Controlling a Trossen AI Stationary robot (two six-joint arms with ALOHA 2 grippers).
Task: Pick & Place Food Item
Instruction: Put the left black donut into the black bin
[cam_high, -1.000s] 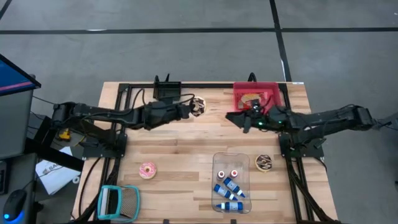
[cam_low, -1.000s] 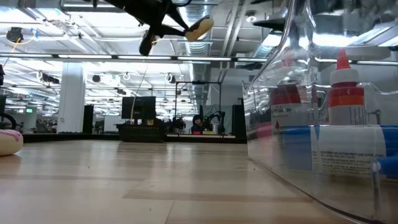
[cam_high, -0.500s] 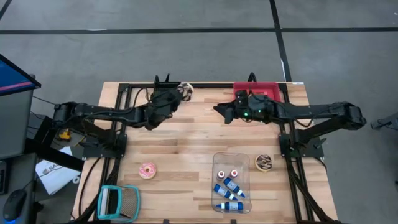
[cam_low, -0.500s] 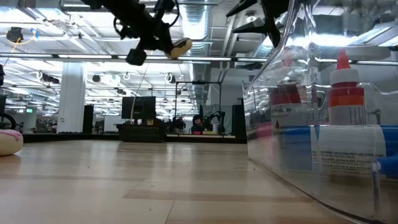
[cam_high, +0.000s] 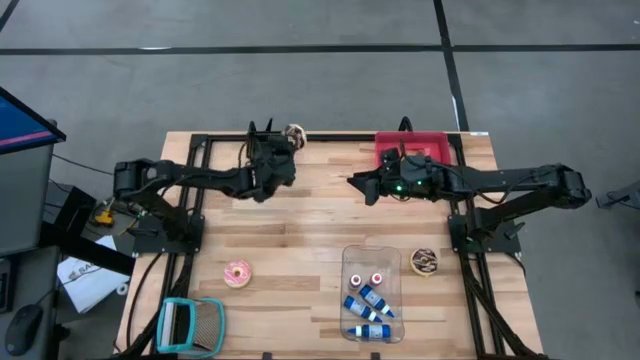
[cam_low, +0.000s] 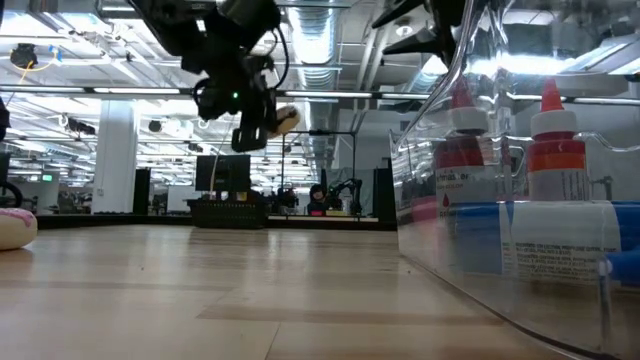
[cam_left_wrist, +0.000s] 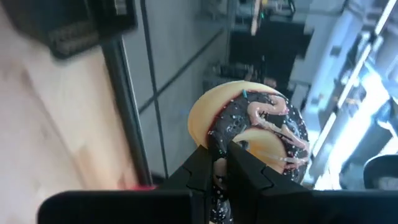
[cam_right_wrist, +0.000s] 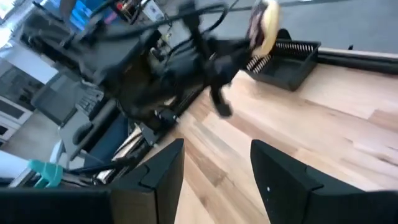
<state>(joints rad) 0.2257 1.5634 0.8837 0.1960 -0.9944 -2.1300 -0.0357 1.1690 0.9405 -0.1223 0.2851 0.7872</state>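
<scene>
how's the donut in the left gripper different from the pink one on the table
The held donut has dark icing with pale streaks; the pink donut has pink icing. The held one is pinched in the left gripper above the table's far edge, tilted on edge; the pink one lies flat on the wood, untouched. Both are ring-shaped.

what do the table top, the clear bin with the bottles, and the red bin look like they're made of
Table top: pale wood planks, matte; visible grain and seams between boards.
Clear bin: transparent plastic, glossy; in the low view its wall shows reflections and the bottles through it.
Red bin: probably moulded plastic with an even red colour; mostly hidden by the right arm, so I'm less sure.
</scene>
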